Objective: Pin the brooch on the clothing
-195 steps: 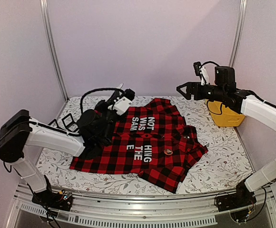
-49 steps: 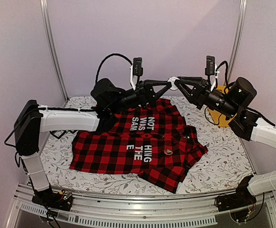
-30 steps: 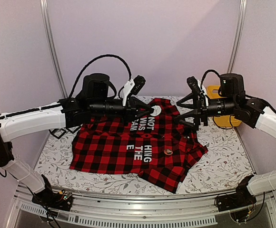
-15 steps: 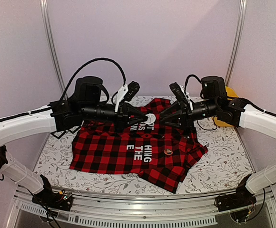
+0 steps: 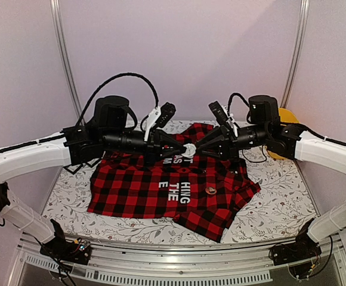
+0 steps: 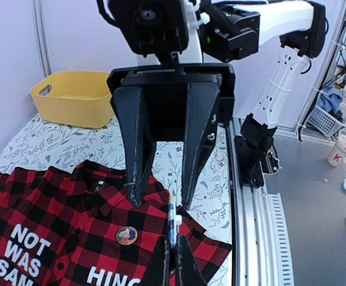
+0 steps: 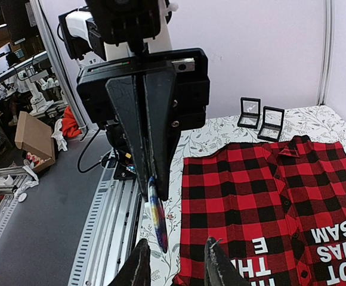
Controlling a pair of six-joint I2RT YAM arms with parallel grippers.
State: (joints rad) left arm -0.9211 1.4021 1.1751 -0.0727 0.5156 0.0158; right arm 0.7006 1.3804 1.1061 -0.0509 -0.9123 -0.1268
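The clothing, a red-and-black checked shirt with white letters, lies flat on the table, also in the left wrist view and the right wrist view. Above it my left gripper is shut on the brooch, a thin disc seen edge-on. My right gripper faces it tip to tip. Its fingers stand apart on either side of the disc's free edge, with a gap showing. A second round badge sits on the shirt near the collar.
A yellow bin stands at the back right, partly behind the right arm. Two small black frames stand at the table's far left. The metal rail runs along the near edge.
The right gripper has moved left to meet the left gripper and narrowed its fingers around the brooch. The left arm has held the brooch nearly still over the shirt.
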